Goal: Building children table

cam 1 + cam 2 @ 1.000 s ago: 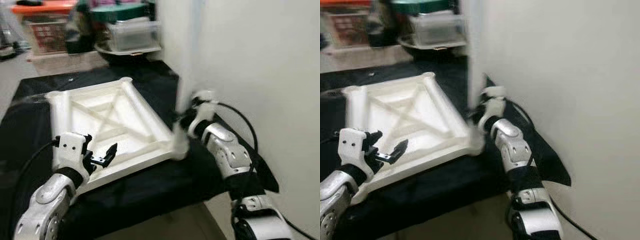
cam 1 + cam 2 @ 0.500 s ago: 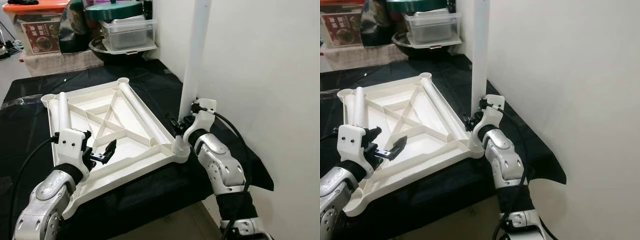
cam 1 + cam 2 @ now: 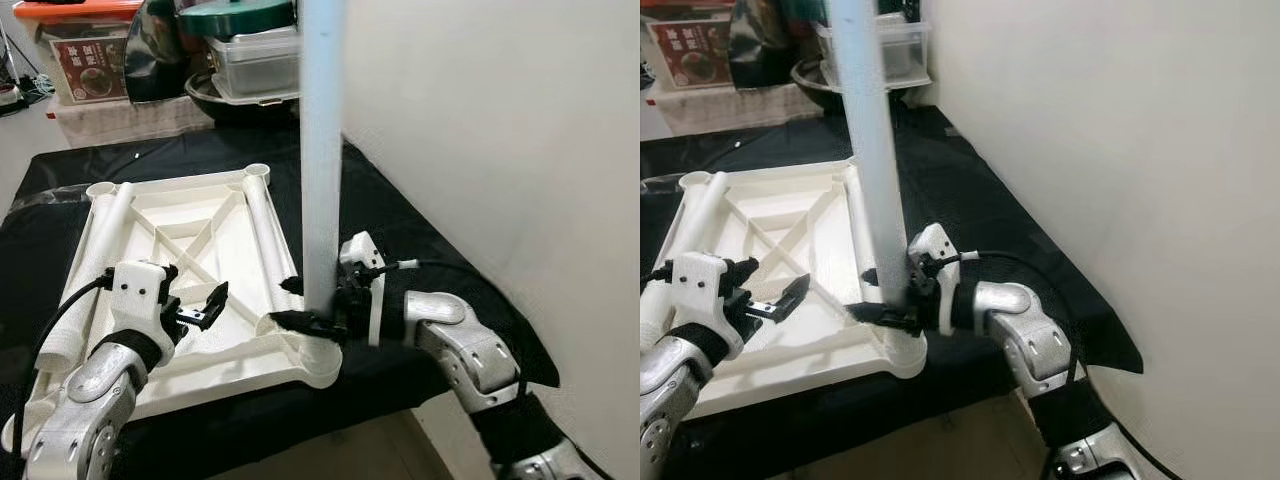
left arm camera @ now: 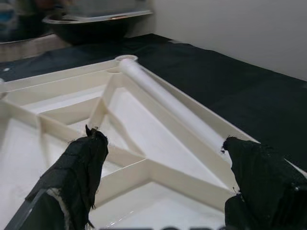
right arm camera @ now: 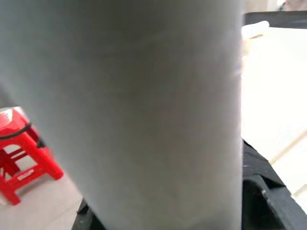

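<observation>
Right now the left pincer (image 3: 193,312) hovers low over the near part of the tabletop (image 3: 170,255), its two black fingers (image 4: 84,158) spread apart and holding nothing. That tabletop lies upside down on the black-covered surface (image 3: 400,215), ribs facing up, with round sockets at its corners. Two loose legs lie in it, one leg (image 3: 85,275) along its left rim and another leg (image 3: 268,225) along the right rim.

Further right, the right pincer (image 3: 312,322) is clamped round the bottom of a third leg (image 3: 322,150), which stands nearly upright over the near right corner socket (image 3: 318,358). Its foot looks to be at or just inside the socket mouth, though I cannot tell how deep it sits.

As I judge it, the step in hand is seating this leg. To do it well, the leg wants to be kept plumb over the socket and pressed straight down, not levered sideways, since a tilted leg would jam at the rim or lift the corner. The grip sits low, so the tall top can sway; slow, steady pressure suits it. The free left pincer would do well to press down on the tabletop nearby, so the tabletop doesn't slide on the cloth or tip toward the surface edge, which is close to that corner.
</observation>
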Tool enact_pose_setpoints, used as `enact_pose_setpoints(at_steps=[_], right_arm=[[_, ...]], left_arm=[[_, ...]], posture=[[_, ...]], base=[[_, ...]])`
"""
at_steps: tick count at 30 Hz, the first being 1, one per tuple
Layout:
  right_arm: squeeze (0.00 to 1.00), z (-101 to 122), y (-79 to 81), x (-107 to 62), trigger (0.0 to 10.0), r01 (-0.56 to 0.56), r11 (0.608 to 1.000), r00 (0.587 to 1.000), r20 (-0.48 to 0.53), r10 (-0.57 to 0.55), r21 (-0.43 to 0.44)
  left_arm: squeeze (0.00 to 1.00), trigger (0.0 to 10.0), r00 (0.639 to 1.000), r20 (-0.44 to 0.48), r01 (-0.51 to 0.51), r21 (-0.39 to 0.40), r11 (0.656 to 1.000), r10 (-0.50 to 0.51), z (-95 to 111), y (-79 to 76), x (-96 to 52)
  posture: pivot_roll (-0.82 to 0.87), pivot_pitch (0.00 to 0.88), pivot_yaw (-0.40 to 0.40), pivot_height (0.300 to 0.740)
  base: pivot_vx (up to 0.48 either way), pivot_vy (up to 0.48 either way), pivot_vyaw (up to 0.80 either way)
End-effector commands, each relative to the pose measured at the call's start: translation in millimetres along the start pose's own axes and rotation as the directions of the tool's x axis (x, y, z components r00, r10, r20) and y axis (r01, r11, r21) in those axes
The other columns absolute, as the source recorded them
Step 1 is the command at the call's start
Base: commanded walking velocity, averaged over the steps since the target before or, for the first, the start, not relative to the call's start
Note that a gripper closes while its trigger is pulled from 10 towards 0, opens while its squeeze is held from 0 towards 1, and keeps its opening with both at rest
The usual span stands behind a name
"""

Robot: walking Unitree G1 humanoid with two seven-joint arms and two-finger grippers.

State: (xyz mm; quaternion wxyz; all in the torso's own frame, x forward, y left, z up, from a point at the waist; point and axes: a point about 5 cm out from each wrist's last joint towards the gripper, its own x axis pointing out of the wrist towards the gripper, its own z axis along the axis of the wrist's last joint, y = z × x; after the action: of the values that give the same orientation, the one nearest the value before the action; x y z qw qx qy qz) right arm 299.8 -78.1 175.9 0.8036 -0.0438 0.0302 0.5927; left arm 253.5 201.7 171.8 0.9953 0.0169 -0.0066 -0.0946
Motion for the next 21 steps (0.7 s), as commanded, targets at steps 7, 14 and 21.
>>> enact_pose_setpoints(at_steps=[7,14,21], right_arm=[[0.0,-4.1,-71.2,-8.2,0.0,0.718,0.678,0.689,-0.03,-0.724,0.158],[0.0,-24.2,-36.3,3.5,10.0,0.817,0.537,0.574,-0.214,-0.79,0.209],[1.0,7.1,-23.5,26.2,10.0,0.604,0.737,0.765,0.042,-0.643,0.303]], left_arm=[[0.0,10.0,1.0,-0.007,0.002,0.008,1.0,-0.002,-2.0,-0.5,-1.0],[0.0,10.0,1.0,-0.009,0.014,0.003,1.0,-0.014,-3.0,-4.1,1.2],[0.0,10.0,1.0,-0.007,0.023,0.005,1.0,-0.023,-1.8,-3.8,4.2]], posture=[[0.05,0.0,-0.037,0.74],[0.04,0.0,-0.025,0.74],[0.04,0.0,-0.019,0.74]], base=[[0.0,0.0,0.0],[0.0,0.0,0.0],[0.0,0.0,0.0]])
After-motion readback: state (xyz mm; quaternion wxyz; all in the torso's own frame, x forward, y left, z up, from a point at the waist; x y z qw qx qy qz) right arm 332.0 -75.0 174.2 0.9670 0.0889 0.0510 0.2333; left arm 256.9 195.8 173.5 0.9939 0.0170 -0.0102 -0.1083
